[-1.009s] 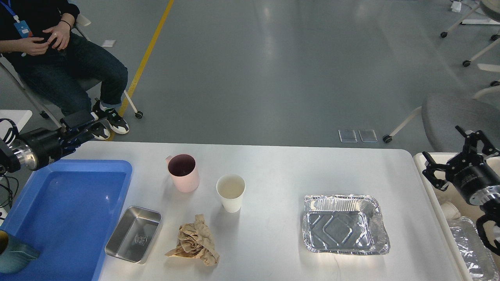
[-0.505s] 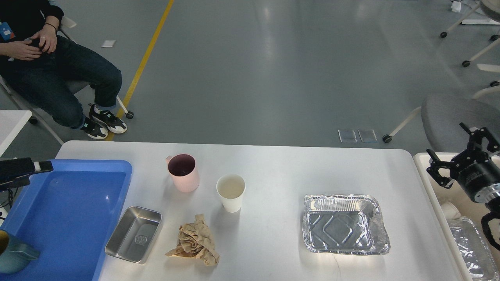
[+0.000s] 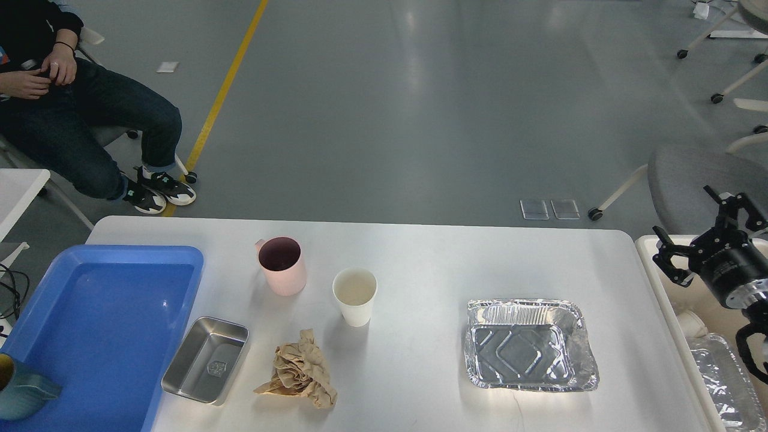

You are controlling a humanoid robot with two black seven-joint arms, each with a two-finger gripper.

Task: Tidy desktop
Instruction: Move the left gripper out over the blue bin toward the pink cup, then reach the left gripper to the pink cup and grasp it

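Note:
The white desktop (image 3: 432, 258) spans the head view. On it stand a pink mug (image 3: 281, 265), a white paper cup (image 3: 354, 296), a small steel tray (image 3: 205, 359), a crumpled brown paper (image 3: 300, 372) and a foil tray (image 3: 529, 345). My right gripper (image 3: 699, 231) is open and empty, held above the cream-white bin (image 3: 663, 288) past the desktop's right edge. My left gripper is out of view.
A blue plastic tray (image 3: 108, 324) lies at the left with a teal mug (image 3: 21, 393) in its near corner. The bin holds a foil tray (image 3: 723, 384) and a white cup (image 3: 690, 324). A seated person (image 3: 84, 114) is at the far left. A grey chair (image 3: 696, 180) stands behind the bin.
My left arm has drawn back to the left and left the view. My right gripper has stayed almost still, staying open. The seated person has rolled a little to the left.

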